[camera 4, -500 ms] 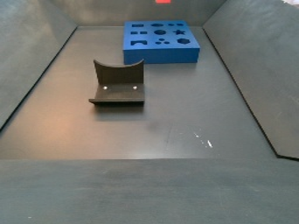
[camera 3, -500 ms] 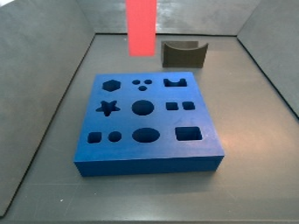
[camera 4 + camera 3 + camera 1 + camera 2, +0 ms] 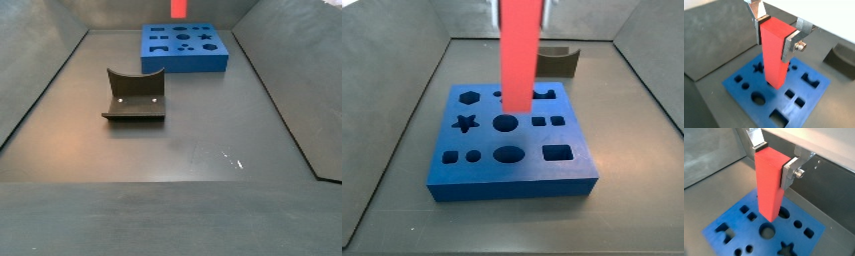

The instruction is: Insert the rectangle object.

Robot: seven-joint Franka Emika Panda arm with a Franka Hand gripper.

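My gripper [image 3: 775, 34] is shut on the top end of the rectangle object [image 3: 775, 55], a long plain red bar that hangs upright; both wrist views show it [image 3: 769, 185]. The silver fingers [image 3: 789, 172] press its two sides. In a side view the bar [image 3: 520, 50] hangs above the back middle of the blue block [image 3: 510, 140], its lower end over the small round holes near the back edge. Another side view shows only the bar's lower end [image 3: 178, 9] above the block [image 3: 186, 47]. The block's top carries several cut-outs, among them a rectangular hole [image 3: 557, 152].
A dark grey block with a curved notch [image 3: 559, 61] stands behind the blue block near the back wall; it also shows in a side view [image 3: 135, 96]. Grey walls [image 3: 396, 110] close in the floor on all sides.
The red bar has moved forward from over the floor behind the blue block and down, and now hangs over the block's back part.
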